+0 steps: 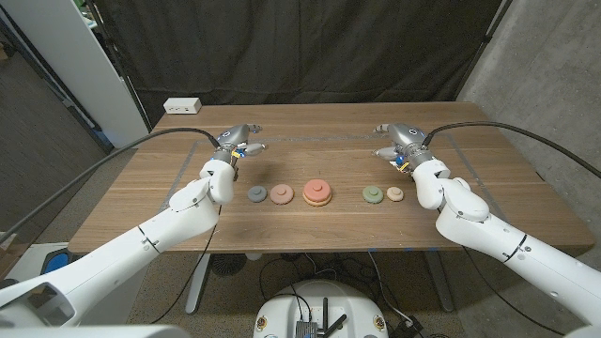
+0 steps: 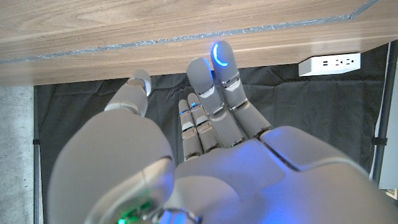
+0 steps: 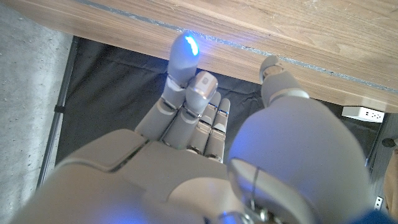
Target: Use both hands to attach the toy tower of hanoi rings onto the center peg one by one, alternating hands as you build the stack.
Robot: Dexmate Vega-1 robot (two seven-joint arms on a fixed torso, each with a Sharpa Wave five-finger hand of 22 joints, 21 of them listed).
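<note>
Both hands wait behind a row of toy rings, holding nothing.

In the head view the left hand and the right hand hover over the wooden table toward its far side, each with its fingers loosely extended and a little apart, empty. The left wrist view shows the left hand's fingers straight and close together with the thumb apart; the right wrist view shows the right hand's fingers likewise. The rings lie nearer the robot, well apart from both sets of fingers: a grey ring and a pink ring in front of the left hand, a green ring and a small tan ring in front of the right hand. Between them, at the middle, stands the orange-red base stack; a small peg shows on its top. A white power strip lies at the far left edge.
</note>
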